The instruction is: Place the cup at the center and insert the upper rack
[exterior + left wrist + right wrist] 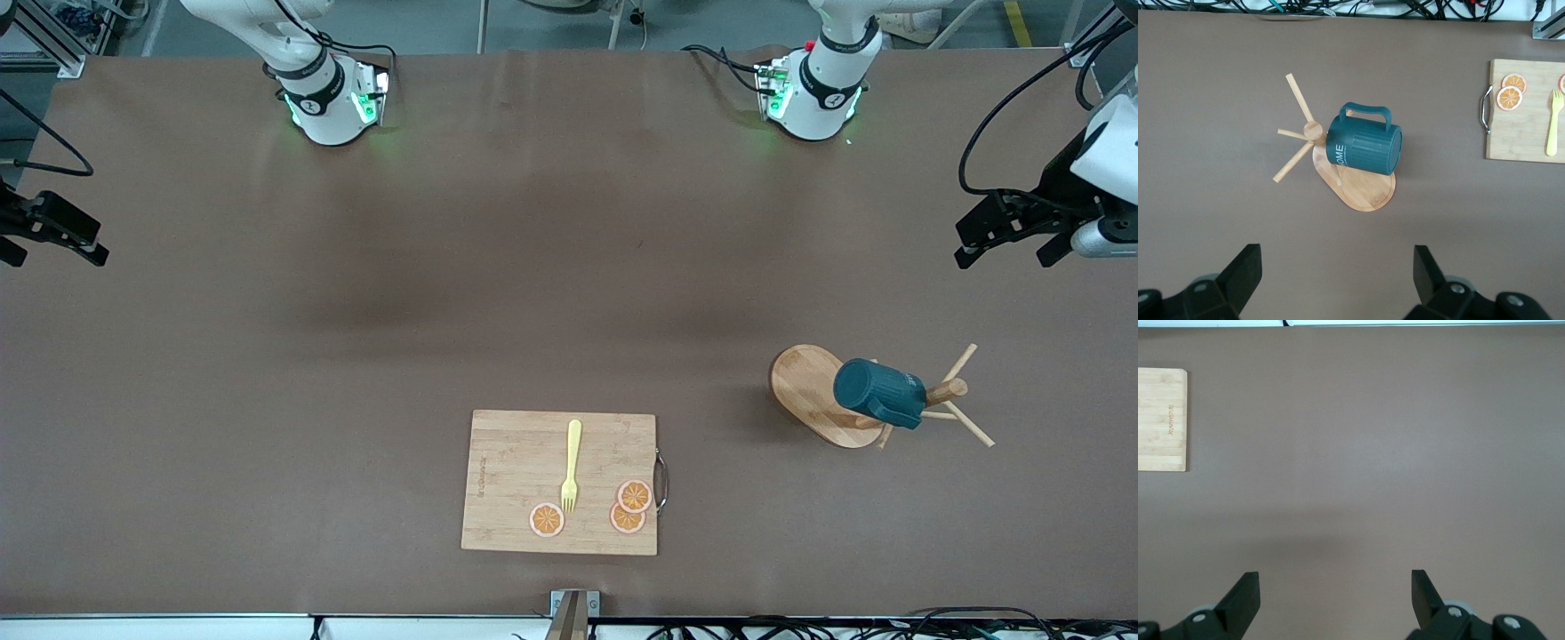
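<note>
Cup point(878, 393) hung on rack point(813, 396), toward left arm's end of tabletop point(356, 311). Rack standing upright on oval base. Left tool point(1009, 233) spread wide, empty, over tabletop's edge. Right tool point(44, 233) spread wide, empty, waiting at other end. Board point(533, 444) nearest front camera, carrying fork point(572, 466) and orange slices point(633, 496).

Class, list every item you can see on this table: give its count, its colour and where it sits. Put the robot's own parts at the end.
cup: one, dark teal, hung on the mug tree
mug tree: one, light wood, toward the left arm's end
cutting board: one, bamboo, nearer the front camera
fork: one, yellow, on the board
orange slices: three, on the board
table: one, brown
left gripper: one, black, open, over the table's edge, moving
right gripper: one, black, open, waiting
</note>
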`<action>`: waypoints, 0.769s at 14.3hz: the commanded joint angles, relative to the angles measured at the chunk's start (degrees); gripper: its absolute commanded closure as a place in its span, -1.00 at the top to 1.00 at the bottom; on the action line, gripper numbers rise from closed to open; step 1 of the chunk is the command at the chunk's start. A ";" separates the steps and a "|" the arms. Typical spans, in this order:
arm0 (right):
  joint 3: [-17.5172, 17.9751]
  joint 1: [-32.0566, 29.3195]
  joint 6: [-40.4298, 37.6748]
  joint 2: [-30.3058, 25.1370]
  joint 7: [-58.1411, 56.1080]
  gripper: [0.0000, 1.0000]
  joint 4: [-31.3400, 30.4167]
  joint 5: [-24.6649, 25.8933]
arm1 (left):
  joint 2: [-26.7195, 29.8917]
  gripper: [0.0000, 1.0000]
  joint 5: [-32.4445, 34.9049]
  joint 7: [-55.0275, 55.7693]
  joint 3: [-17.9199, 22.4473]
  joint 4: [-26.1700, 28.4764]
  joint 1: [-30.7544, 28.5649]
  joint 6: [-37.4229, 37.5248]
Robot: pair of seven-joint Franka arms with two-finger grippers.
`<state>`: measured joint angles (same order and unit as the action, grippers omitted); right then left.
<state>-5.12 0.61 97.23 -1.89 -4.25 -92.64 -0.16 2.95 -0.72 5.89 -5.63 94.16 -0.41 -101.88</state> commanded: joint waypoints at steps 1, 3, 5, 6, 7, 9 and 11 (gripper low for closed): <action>-0.33 0.27 0.33 1.18 0.11 1.00 0.09 0.33 | -0.14 1.00 0.37 -1.06 0.18 -2.49 -0.73 0.98; -0.42 0.09 -0.46 1.37 0.11 1.00 0.01 0.33 | 0.12 1.00 0.45 -0.97 0.27 -3.27 -0.73 0.98; -0.42 0.18 -0.37 1.28 0.03 1.00 0.01 0.33 | 0.12 1.00 0.19 -1.06 0.45 -4.50 -2.30 2.38; -0.42 0.18 0.06 1.28 0.03 1.00 -0.08 0.33 | 0.04 1.00 -0.24 -1.67 0.45 -5.64 -3.18 5.00; -0.42 0.18 0.50 1.28 0.03 1.00 -0.08 0.42 | 0.04 1.00 -0.60 -2.63 0.62 -6.26 -3.28 7.03; -0.50 0.27 3.04 1.01 0.03 1.00 -1.91 0.51 | 0.12 1.00 -0.69 -4.65 1.67 -6.27 -3.45 9.06; -0.50 0.18 4.28 0.66 0.03 1.00 -3.42 0.51 | 0.04 1.00 -0.69 -6.67 1.68 -6.27 -3.46 11.96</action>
<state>-5.40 0.60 99.82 -0.18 -4.24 -93.64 -0.14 2.97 -0.81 1.38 -3.89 88.68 -3.69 -92.75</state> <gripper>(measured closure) 0.000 0.000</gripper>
